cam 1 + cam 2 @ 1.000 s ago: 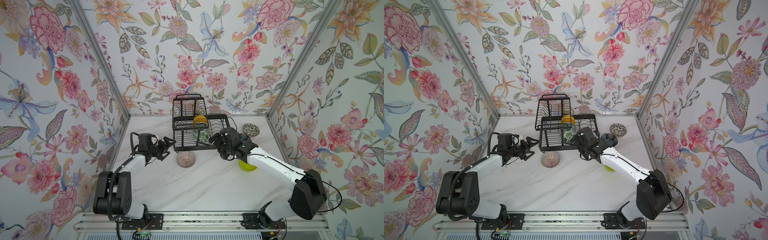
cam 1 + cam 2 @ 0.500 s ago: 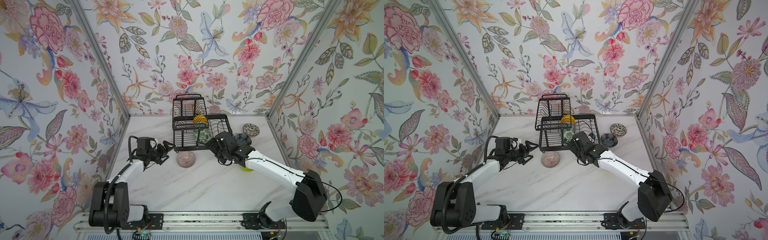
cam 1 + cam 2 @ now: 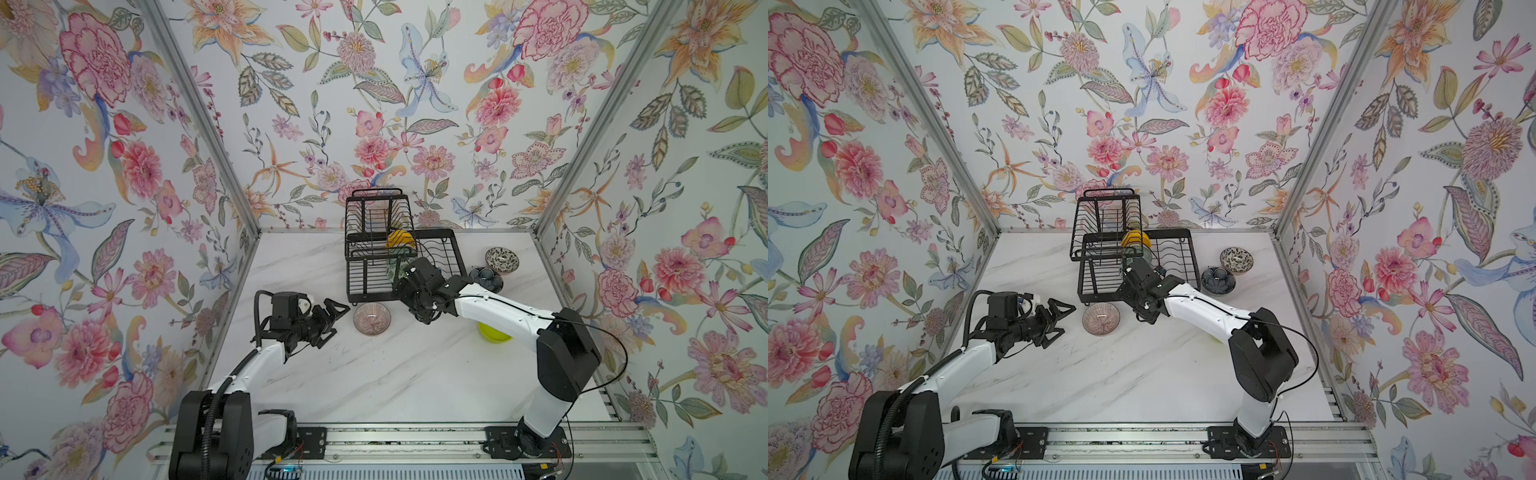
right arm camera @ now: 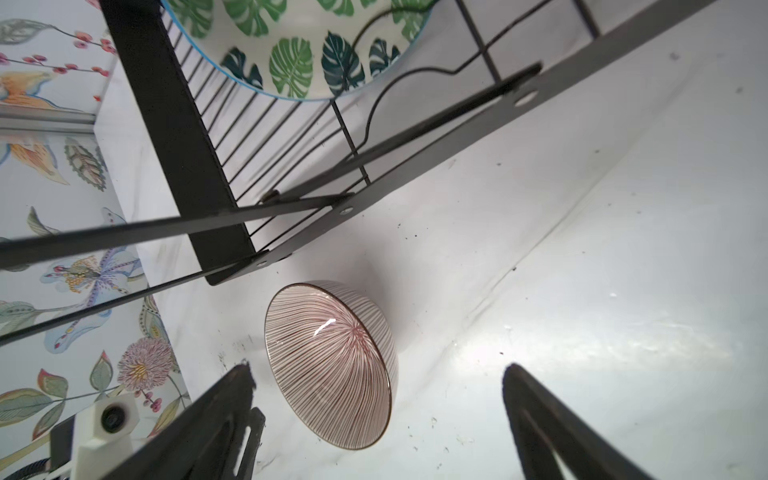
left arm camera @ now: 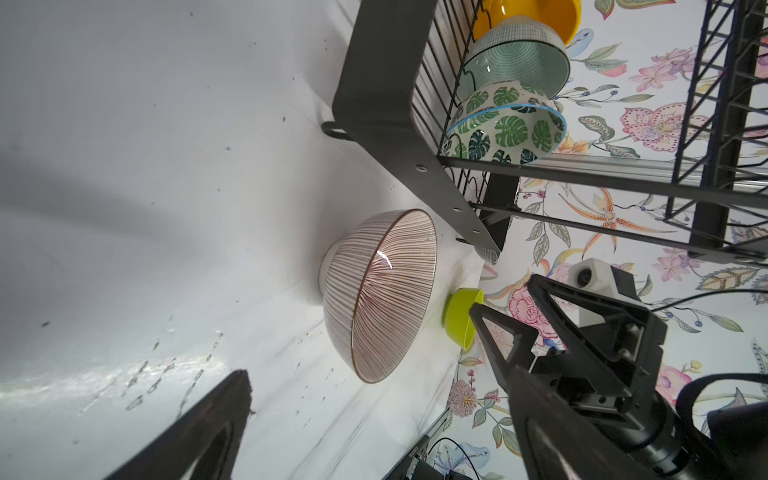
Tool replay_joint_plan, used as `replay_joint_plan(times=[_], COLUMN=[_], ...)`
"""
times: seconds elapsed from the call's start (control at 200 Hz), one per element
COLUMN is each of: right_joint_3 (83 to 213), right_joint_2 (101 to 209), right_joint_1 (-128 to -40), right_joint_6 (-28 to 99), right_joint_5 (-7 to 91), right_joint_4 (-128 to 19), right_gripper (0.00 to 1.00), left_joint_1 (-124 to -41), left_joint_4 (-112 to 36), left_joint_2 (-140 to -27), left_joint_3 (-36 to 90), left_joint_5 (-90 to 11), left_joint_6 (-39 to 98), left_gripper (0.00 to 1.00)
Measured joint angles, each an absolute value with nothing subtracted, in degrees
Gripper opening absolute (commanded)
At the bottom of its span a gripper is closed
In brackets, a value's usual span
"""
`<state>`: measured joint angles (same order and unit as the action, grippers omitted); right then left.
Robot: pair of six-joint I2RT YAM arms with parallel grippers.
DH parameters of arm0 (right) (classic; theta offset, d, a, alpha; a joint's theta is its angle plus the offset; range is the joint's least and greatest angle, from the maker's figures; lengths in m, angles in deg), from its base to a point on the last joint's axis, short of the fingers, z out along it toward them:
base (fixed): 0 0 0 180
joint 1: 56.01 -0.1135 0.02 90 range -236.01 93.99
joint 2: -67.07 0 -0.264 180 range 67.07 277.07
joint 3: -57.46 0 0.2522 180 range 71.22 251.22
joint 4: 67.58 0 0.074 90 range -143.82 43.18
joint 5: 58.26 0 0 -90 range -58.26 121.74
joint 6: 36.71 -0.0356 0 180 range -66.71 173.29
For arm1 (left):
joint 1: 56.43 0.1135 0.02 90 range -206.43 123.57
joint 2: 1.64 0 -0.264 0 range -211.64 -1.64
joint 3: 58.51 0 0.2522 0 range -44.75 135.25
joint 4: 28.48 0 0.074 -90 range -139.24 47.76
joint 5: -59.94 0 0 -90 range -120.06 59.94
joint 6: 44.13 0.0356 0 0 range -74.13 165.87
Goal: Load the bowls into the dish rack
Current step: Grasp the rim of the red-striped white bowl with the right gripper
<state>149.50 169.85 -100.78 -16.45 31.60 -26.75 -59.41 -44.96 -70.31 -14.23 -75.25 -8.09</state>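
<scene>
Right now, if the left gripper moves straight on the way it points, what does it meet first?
Most likely the striped pink bowl, just ahead of the open left gripper, though its height is unclear.

1. White marble-patterned table (image 3: 374,374) spans my remote view.
2. Floral wallpaper (image 3: 415,83) covers three walls, joined by silver corner posts (image 3: 199,120).
3. A metal rail (image 3: 415,440) edges the table's near side.

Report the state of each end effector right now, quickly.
Left end effector: open, holding nothing.
Right end effector: open, holding nothing; the ribbed bowl sits untouched between the two.
</scene>
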Motion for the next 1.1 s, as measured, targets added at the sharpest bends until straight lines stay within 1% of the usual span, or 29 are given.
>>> replay_joint_plan(times=[0.135, 0.3, 0.4, 0.625, 0.681, 0.841, 0.941, 1.101], right_joint_3=[151.73, 154.26, 155.75, 156.84, 157.28, 157.61, 157.91, 158.02], right_joint_2=[174.22, 178.50, 180.76, 183.82, 183.99, 184.03, 184.03, 184.06], right_joint_1=[-102.49, -103.65, -103.82, -103.95, -103.95, -103.95, -103.95, -104.17], right_joint_6=[-14.37, -12.43, -11.53, -10.15, -9.76, -9.08, -8.71, -8.40], right_joint_5=[33.11, 35.45, 36.41, 37.17, 37.13, 37.11, 37.13, 36.26], right_joint_4=[-25.42, -24.96, -24.89, -23.74, -23.23, -22.84, -22.45, -21.44], right_gripper=[0.75, 0.61, 0.50, 0.36, 0.31, 0.21, 0.11, 0.01], left_joint_1=[-59.32, -58.99, -58.27, -57.99, -57.97, -57.92, -57.97, -59.37], left_joint_4=[-47.36, -51.38, -53.55, -56.65, -56.85, -59.21, -60.34, -62.46], left_joint_2=[-69.08, -68.82, -68.82, -68.82, -68.82, -68.82, -68.80, -68.54], left_joint_3=[-14.25, -14.20, -13.99, -12.50, -12.48, -12.11, -11.71, -9.37], left_joint_5=[-74.77, -74.59, -74.35, -72.86, -72.62, -71.14, -70.79, -69.54], left_joint_6=[-6.80, -4.39, -3.19, -1.92, -1.95, -1.99, -2.19, -2.14], left_gripper=[0.99, 0.99, 0.99, 0.99, 0.99, 0.99, 0.99, 0.99])
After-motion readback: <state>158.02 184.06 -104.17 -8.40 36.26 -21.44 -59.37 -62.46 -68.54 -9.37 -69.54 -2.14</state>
